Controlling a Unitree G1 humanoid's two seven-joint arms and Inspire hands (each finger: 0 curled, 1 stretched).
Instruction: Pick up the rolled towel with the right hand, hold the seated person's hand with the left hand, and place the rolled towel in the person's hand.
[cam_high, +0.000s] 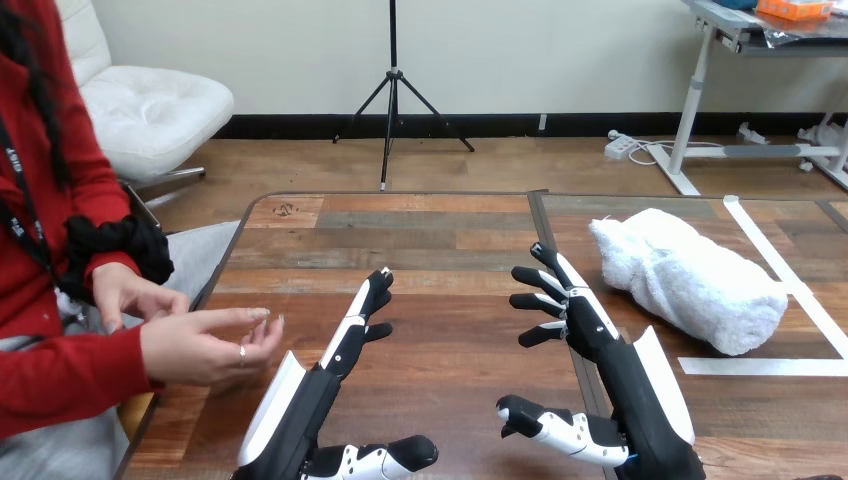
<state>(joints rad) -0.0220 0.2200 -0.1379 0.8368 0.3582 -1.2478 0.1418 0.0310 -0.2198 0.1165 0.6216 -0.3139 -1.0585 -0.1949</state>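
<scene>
Two robot hands are over the counter (440, 240), both empty. We mark the rolled towel (685, 275) lying on its side on the counter, white, with nothing touching it. White tape lines (790, 290) run on the counter just right of the towel and along its near side.

The right robot hand (610, 350) sits left of the towel, near it but apart. Its fingers are straight and spread wide, its thumb is stuck out, and it holds nothing.

The left robot hand (320, 390) is further left of the towel, well apart from it, beyond the right robot hand. Its fingers are straight and its thumb extended, so it is wide too, with nothing in it.

We see the person's hands furthest left of the towel, at the counter's left edge. The person's lower hand (205, 345) has its fingers stretched toward the towel's side. It is close to the left robot hand but not touching. The person's upper hand (130, 290) is just behind the lower one. We cannot tell whether the two touch. Neither holds anything.
</scene>
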